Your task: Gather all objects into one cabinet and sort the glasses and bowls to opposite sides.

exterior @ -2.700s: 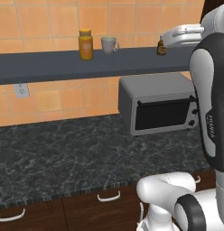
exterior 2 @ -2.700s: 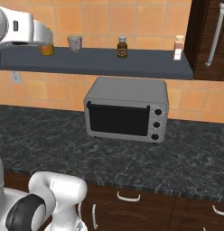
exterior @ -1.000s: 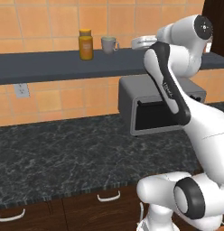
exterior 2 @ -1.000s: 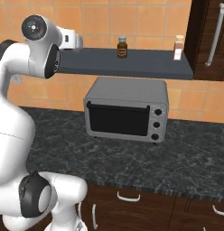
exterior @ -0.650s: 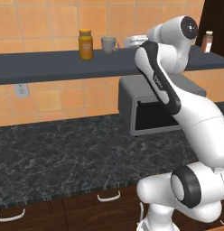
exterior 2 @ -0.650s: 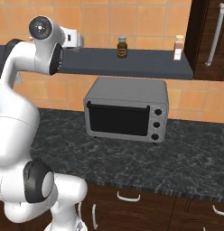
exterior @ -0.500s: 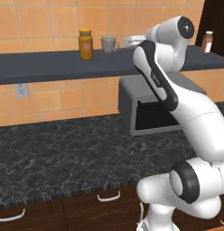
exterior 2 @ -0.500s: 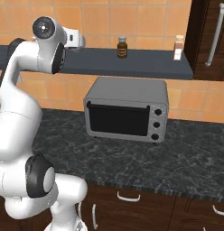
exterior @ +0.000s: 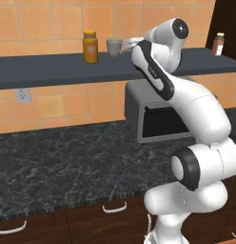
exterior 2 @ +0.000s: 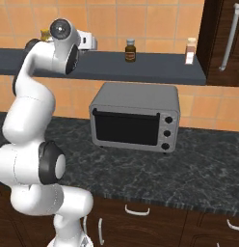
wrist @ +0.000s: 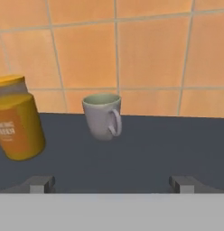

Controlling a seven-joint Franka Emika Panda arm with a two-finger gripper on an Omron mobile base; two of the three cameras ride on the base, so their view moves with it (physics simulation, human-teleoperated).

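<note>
We find the off-white mug (wrist: 102, 116) upright on the shelf (wrist: 177, 144), just right of the orange jar (wrist: 16, 119), handle to the right, fingers (wrist: 41, 182) spread wide, holding nothing. We judge they should centre left, clearing jar and handle.
</note>
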